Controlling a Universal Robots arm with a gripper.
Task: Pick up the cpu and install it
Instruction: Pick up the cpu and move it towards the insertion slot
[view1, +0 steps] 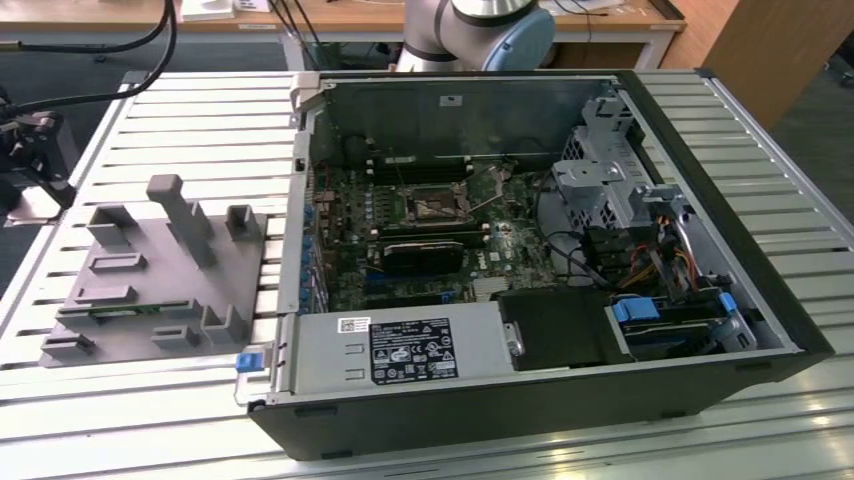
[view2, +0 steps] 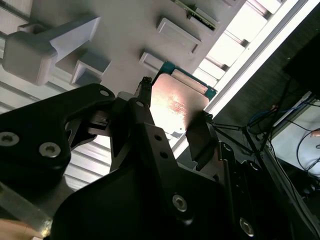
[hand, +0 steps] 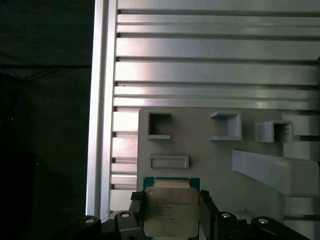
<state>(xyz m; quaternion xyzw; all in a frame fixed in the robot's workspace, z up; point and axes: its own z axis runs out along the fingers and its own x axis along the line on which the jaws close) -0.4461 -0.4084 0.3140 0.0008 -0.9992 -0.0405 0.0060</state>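
The cpu (hand: 170, 212) is a flat square chip with a shiny metal top and a thin green rim. In both wrist views it sits between my gripper's (hand: 171, 199) black fingers, which press on two opposite edges, and it hangs over a corner of the grey parts holder (hand: 210, 155). The second wrist view shows the cpu (view2: 177, 102) in the gripper (view2: 175, 102) from behind the fingers. In the exterior view my gripper (view1: 34, 160) is at the far left, beside the holder (view1: 147, 270). The open computer case holds the motherboard with its bare cpu socket (view1: 434, 205).
The holder carries upright grey posts (view1: 180, 215) and a thin green memory stick (view1: 120, 312). The case's metal walls (view1: 300, 200) rise between holder and motherboard. A black heatsink block (view1: 414, 255) lies below the socket. The slatted aluminium table (view1: 200, 100) ends close to the gripper.
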